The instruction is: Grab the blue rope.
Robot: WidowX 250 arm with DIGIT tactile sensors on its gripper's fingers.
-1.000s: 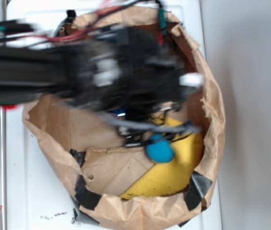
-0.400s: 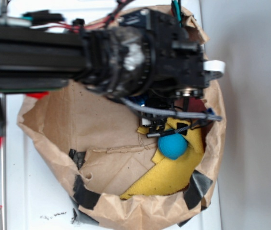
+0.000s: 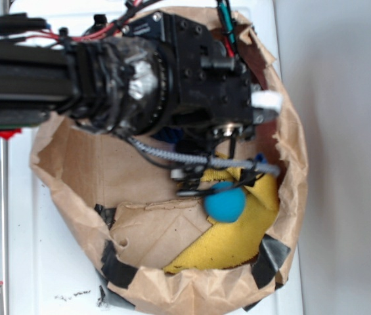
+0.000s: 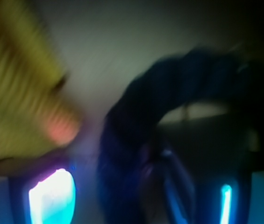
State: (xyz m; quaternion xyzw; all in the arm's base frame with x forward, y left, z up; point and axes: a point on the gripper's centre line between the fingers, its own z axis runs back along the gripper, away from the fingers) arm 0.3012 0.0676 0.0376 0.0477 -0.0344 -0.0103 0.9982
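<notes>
The blue rope (image 4: 136, 121) fills the blurred wrist view as a thick dark navy cord. It arches from the upper right down between my fingers. My gripper (image 4: 139, 198) is open, with its left fingertip (image 4: 52, 198) and right fingertip (image 4: 225, 203) glowing cyan on either side of the cord and a gap showing beside the left one. In the exterior view the black wrist housing (image 3: 198, 72) hangs over the paper bag and hides the fingers. Only small blue bits of rope (image 3: 259, 158) peek out under it.
A crumpled brown paper bag (image 3: 73, 170) forms a bowl with high rims around the gripper. Inside lie a yellow cloth (image 3: 238, 239) and a teal-blue ball (image 3: 225, 201), just in front of the wrist. Grey cable (image 3: 172, 155) hangs beneath the arm.
The arm shifted a little right over the bag, then came back slightly left. The teal ball shifted a little right and back. The motion blur in the exterior view is gone.
</notes>
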